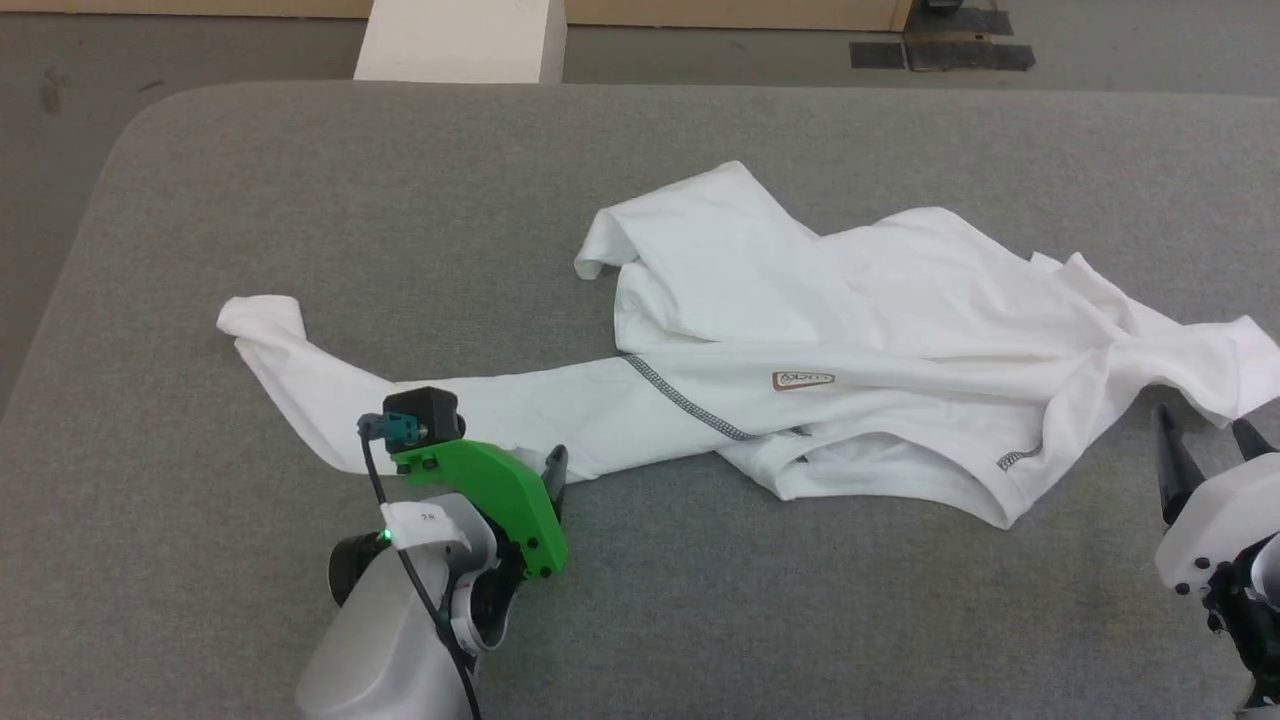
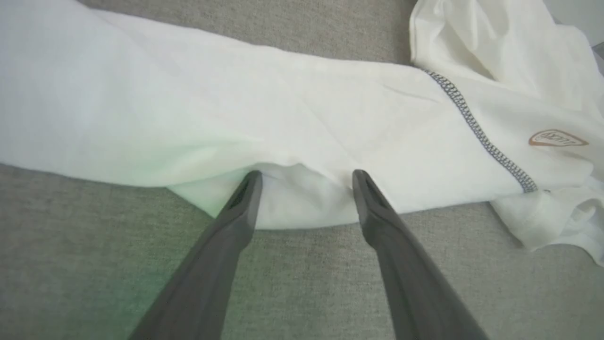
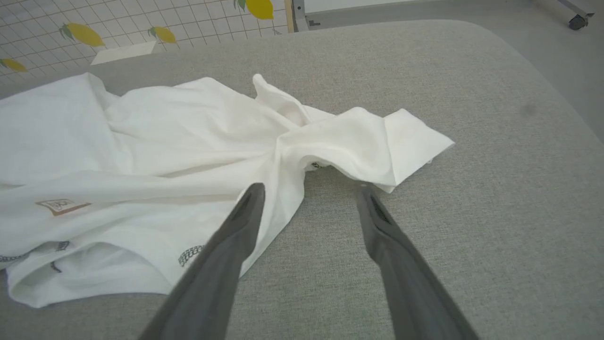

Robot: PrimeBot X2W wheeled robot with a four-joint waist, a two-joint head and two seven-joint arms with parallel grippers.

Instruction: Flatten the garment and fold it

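While the garment [image 1: 860, 300] lies rumpled and stretched sideways across the grey worktop [image 1: 300, 200], the left hand [image 2: 306, 175] stands open with both fingertips at its near edge, and the right hand [image 3: 311, 190] is open too, just beside its bunched other end.

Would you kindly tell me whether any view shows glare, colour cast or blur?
Head view: even, soft light, the garment sharp with faint shadows. Left wrist view: it washes out toward the left, with a green tint beside the left pincer. Right wrist view: well exposed, a dark shadow under one raised fold; the fingers of the right pincer go soft near the lens.
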